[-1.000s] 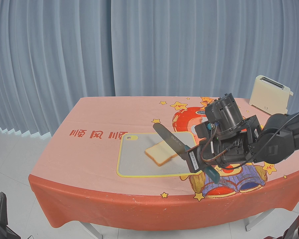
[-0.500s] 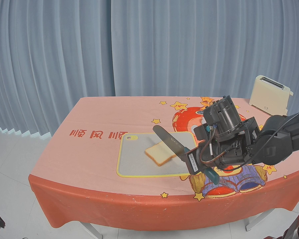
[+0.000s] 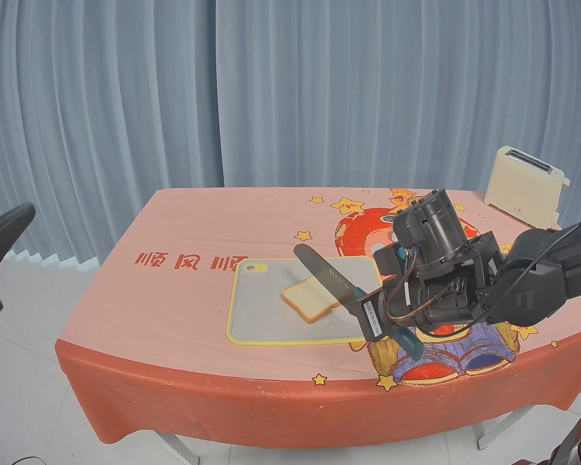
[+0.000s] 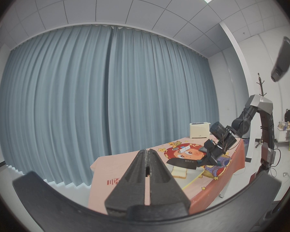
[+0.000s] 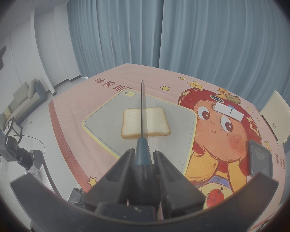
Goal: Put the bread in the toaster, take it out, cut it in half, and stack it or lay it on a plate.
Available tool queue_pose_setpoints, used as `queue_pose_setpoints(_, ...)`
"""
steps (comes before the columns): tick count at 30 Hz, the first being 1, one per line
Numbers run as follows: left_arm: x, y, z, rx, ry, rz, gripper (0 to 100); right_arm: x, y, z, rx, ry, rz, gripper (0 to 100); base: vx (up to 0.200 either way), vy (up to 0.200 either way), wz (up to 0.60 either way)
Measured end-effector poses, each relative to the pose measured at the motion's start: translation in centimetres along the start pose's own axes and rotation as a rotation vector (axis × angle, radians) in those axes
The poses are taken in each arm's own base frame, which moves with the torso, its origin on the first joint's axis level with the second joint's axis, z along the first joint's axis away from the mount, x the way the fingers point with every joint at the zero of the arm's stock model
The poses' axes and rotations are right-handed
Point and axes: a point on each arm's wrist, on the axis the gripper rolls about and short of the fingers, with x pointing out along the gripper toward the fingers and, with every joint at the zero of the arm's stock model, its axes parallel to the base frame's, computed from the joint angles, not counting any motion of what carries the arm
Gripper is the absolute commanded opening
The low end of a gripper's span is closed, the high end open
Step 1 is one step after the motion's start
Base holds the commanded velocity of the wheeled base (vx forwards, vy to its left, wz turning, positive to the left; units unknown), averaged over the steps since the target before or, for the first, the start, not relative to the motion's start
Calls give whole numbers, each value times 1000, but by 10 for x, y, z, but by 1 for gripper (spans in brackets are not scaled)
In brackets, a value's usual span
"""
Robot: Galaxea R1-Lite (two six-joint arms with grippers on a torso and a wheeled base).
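Bread slice, square and white with a tan crust, lies flat on the grey, yellow-rimmed cutting board, just below the centre of your head view. Your right gripper pinches the teal handle of the grey-bladed knife. Its blade slants over the slice's middle, and you cannot tell whether it touches. Your left gripper, well apart from the table, has its fingers pressed together on nothing. The cream toaster stands at the right edge of the frame.
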Motion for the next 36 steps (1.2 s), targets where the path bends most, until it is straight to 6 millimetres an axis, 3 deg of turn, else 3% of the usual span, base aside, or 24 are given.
queue_pose_setpoints(5, 44, 11, 23, -10, 2, -81, 0, 1, 3, -1, -5, -2, 6, 0, 0, 0, 0)
queue_pose_setpoints(12, 111, 4, 29, -40, 45, -194, 0, 4, 7, -3, -9, -31, 15, 0, 0, 0, 0)
queue_pose_setpoints(17, 159, -12, 21, -62, 95, -256, 0, 6, 10, -6, -13, -36, 18, 0, 0, 0, 0)
queue_pose_setpoints(26, 228, -34, 6, -72, 134, -331, 0, 8, 7, -7, -8, -38, 9, 0, 0, 0, 0)
queue_pose_setpoints(36, 283, -48, -31, -76, 139, -377, 0, 9, 6, -7, -6, -35, 6, 0, 0, 0, 0)
